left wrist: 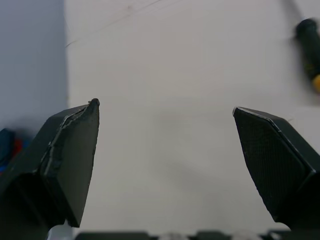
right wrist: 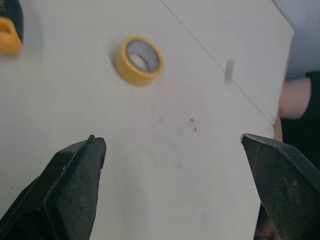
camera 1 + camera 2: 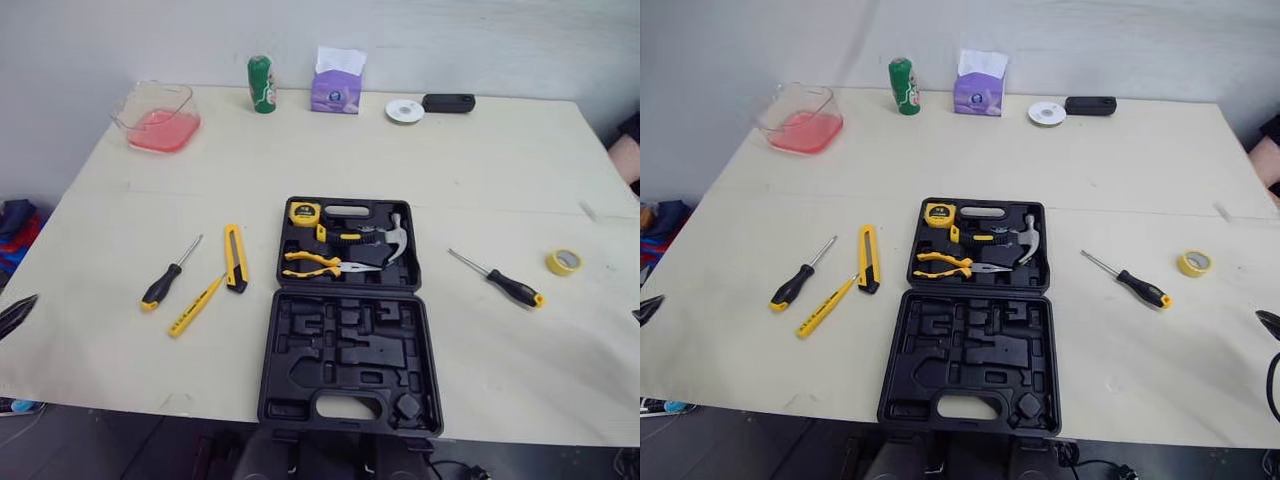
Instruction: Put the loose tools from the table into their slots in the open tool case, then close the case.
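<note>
Nearest us lies the open tool case (image 3: 272, 360); our left gripper (image 1: 165, 106), fingers apart, has the left screwdriver (image 3: 170, 274) to its right, shaft pointing far-right; our right gripper (image 2: 167, 137) is also spread.

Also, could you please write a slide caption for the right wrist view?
Open right gripper above the table, with a roll of yellow tape lying ahead.

Case (image 3: 350, 345) on table (image 3: 480, 170) (centre)
</note>
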You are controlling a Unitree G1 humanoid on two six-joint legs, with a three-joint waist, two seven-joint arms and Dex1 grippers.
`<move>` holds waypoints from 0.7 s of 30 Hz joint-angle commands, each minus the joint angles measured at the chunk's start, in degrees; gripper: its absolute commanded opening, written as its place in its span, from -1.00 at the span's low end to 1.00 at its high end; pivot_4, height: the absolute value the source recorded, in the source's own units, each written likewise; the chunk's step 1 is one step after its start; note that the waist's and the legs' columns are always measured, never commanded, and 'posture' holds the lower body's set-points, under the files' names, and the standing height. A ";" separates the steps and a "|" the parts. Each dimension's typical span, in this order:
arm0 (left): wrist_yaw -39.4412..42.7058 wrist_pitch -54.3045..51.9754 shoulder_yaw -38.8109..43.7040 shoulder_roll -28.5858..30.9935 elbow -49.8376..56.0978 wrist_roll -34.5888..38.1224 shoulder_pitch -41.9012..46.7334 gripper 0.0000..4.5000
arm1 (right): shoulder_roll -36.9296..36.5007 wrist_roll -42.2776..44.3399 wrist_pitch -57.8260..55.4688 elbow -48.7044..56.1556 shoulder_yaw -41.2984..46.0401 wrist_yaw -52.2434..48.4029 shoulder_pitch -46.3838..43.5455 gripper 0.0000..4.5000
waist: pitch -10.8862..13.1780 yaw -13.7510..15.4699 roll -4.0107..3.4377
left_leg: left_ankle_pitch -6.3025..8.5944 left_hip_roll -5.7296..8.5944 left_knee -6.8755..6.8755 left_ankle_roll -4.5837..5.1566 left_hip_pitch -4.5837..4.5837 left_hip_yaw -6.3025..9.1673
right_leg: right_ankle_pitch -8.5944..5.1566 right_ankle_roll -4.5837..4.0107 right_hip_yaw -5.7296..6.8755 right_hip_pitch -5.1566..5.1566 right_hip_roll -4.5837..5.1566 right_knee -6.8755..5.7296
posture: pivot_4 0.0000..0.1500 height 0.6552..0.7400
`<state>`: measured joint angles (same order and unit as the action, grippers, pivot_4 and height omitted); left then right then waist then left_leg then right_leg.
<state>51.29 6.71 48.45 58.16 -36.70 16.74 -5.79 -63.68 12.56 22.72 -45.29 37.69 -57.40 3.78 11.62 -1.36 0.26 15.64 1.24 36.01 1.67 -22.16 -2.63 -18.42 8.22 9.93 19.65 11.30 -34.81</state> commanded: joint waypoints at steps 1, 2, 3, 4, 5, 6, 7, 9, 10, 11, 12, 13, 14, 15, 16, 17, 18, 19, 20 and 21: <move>-8.19 3.17 3.15 3.76 -9.39 -1.39 0.01 1.00 | -3.06 0.58 1.04 -4.96 3.71 4.46 0.63 0.99 | 0.00 -0.34 0.00 | 0.04 -0.01 0.02 -0.01 0.01 0.00 | 0.00 0.00 -0.02 0.01 0.00 0.01 | 1.00 1.00; -7.87 3.52 3.36 4.17 -10.81 -0.45 0.44 1.00 | -3.30 0.59 1.59 -5.76 3.78 4.71 0.97 0.99 | 0.00 -0.42 0.00 | 0.07 -0.01 0.01 -0.01 0.01 -0.03 | 0.00 0.00 -0.06 0.04 0.00 0.00 | 1.00 1.00; -6.37 3.92 3.36 4.31 -11.47 0.73 0.82 1.00 | -3.44 0.54 2.19 -6.34 3.57 4.66 1.37 0.99 | 0.00 -0.42 0.00 | 0.13 -0.01 0.02 -0.05 0.05 -0.07 | -0.01 0.01 -0.12 0.05 0.00 0.00 | 1.00 1.00; -5.08 4.52 2.87 4.43 -11.85 1.28 1.01 1.00 | -3.43 0.70 2.56 -6.81 3.40 4.69 1.47 0.99 | 0.00 -0.43 0.01 | 0.19 -0.03 0.03 -0.12 0.07 -0.10 | -0.01 0.01 -0.16 0.05 0.00 0.01 | 1.00 1.00; -4.01 5.09 2.24 4.60 -12.18 1.48 1.07 1.00 | -3.38 0.95 2.77 -7.18 3.31 4.97 1.36 0.99 | -0.01 -0.42 0.01 | 0.22 -0.04 0.04 -0.17 0.08 -0.12 | -0.01 0.01 -0.18 0.06 0.00 0.01 | 1.00 1.00; -3.31 5.38 1.70 4.69 -12.35 1.64 1.17 1.00 | -3.28 1.09 2.99 -7.41 3.01 5.02 1.14 0.99 | -0.01 -0.41 0.01 | 0.23 -0.04 0.05 -0.20 0.10 -0.17 | -0.01 0.01 -0.25 0.07 0.01 0.02 | 1.00 1.00; -2.83 5.50 1.45 4.67 -12.40 1.89 1.30 1.00 | -3.12 1.20 3.19 -7.48 2.72 5.02 0.88 0.99 | -0.01 -0.41 0.01 | 0.25 -0.04 0.05 -0.23 0.10 -0.20 | -0.01 0.01 -0.29 0.09 0.01 0.02 | 1.00 1.00; -2.34 5.45 1.37 4.43 -12.35 2.37 1.42 1.00 | -2.64 1.43 3.42 -7.37 1.99 4.47 0.26 0.99 | -0.01 -0.45 0.01 | 0.28 -0.05 0.03 -0.25 0.10 -0.30 | -0.01 0.00 -0.41 0.18 0.00 0.00 | 1.00 1.00; -1.99 5.50 1.24 4.24 -11.93 2.54 1.19 1.00 | -2.37 1.55 3.43 -7.21 1.59 4.22 -0.20 0.99 | -0.01 -0.48 0.01 | 0.24 -0.07 0.03 -0.17 0.10 -0.35 | -0.01 0.00 -0.45 0.20 -0.02 -0.07 | 1.00 1.00; -1.69 5.58 1.10 3.94 -11.24 2.71 0.92 1.00 | -2.07 1.85 3.47 -6.96 1.14 3.54 -0.86 0.99 | -0.01 -0.54 0.01 | 0.22 -0.09 0.03 -0.11 0.10 -0.39 | -0.01 0.00 -0.49 0.21 -0.04 -0.15 | 1.00 1.00; -1.53 5.64 0.91 3.74 -10.78 2.80 0.82 1.00 | -1.88 1.99 3.50 -6.89 0.77 3.12 -1.44 0.99 | -0.01 -0.57 0.01 | 0.22 -0.10 0.04 -0.07 0.11 -0.43 | -0.01 0.00 -0.52 0.22 -0.05 -0.17 | 1.00 1.00; -1.55 5.55 0.87 3.30 -9.84 3.06 0.79 1.00 | -1.17 3.08 2.34 -5.67 0.14 1.24 -2.65 0.99 | -0.01 -0.56 0.01 | 0.22 -0.10 0.04 -0.03 0.11 -0.47 | -0.01 0.00 -0.56 0.22 -0.05 -0.18 | 1.00 1.00; -1.68 5.70 0.80 3.05 -9.23 3.20 0.91 1.00 | -0.46 4.22 0.59 -4.09 -0.61 -0.72 -3.73 0.99 | -0.02 -0.60 0.03 | 0.23 -0.10 0.05 -0.02 0.12 -0.50 | -0.01 0.00 -0.58 0.22 -0.05 -0.17 | 1.00 1.00; -2.38 6.16 0.53 2.99 -8.79 2.84 0.92 1.00 | 0.11 4.96 -1.35 -2.31 -1.54 -2.29 -4.50 0.99 | -0.03 -0.65 0.05 | 0.23 -0.12 0.05 -0.01 0.15 -0.53 | 0.00 0.01 -0.62 0.21 -0.06 -0.16 | 1.00 1.00; -2.52 6.14 0.36 2.84 -7.79 2.83 0.81 1.00 | 0.75 5.92 -3.17 0.47 -2.69 -4.02 -5.24 0.99 | -0.03 -0.71 0.05 | 0.24 -0.13 0.07 -0.01 0.18 -0.54 | 0.00 0.01 -0.64 0.19 -0.07 -0.16 | 1.00 1.00; -2.59 6.07 0.21 2.81 -7.17 2.81 0.74 1.00 | 1.08 6.43 -4.39 2.40 -3.38 -4.93 -5.57 0.99 | -0.03 -0.71 0.05 | 0.25 -0.14 0.08 -0.01 0.19 -0.55 | 0.00 0.01 -0.67 0.20 -0.06 -0.14 | 1.00 1.00; -2.45 5.70 0.03 2.71 -6.01 2.91 0.64 1.00 | 1.76 7.63 -5.88 4.67 -3.63 -5.44 -6.39 0.99 | -0.03 -0.65 0.05 | 0.25 -0.15 0.09 -0.02 0.19 -0.55 | 0.00 0.01 -0.68 0.20 -0.06 -0.14 | 1.00 1.00; -2.31 5.35 -0.06 2.61 -5.16 3.04 0.54 1.00 | 2.24 8.49 -7.00 6.27 -3.61 -5.65 -6.85 0.99 | -0.03 -0.55 0.04 | 0.26 -0.15 0.09 -0.04 0.19 -0.56 | 0.00 0.00 -0.70 0.24 -0.05 -0.15 | 1.00 1.00; -1.78 4.53 -0.12 2.45 -3.81 3.50 0.39 1.00 | 2.67 9.44 -8.66 8.22 -3.86 -6.31 -7.21 0.99 | -0.02 -0.43 0.04 | 0.27 -0.15 0.08 -0.05 0.18 -0.58 | 0.00 0.00 -0.73 0.28 -0.05 -0.16 | 1.00 1.00; -0.85 3.20 -0.27 2.25 -1.58 4.37 0.41 1.00 | 3.49 9.86 -8.49 10.56 -4.79 -6.66 -8.16 0.99 | -0.01 -0.35 0.02 | 0.27 -0.15 0.08 -0.04 0.17 -0.59 | 0.00 0.00 -0.74 0.28 -0.05 -0.18 | 1.00 1.00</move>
<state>49.54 11.31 47.49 60.36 -42.17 18.84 -5.04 -60.41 19.82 15.19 -39.35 32.21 -63.17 -3.31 11.61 -1.71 0.28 15.91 1.10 36.08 1.65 -22.00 -3.24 -18.42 8.22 9.18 19.96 11.25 -35.01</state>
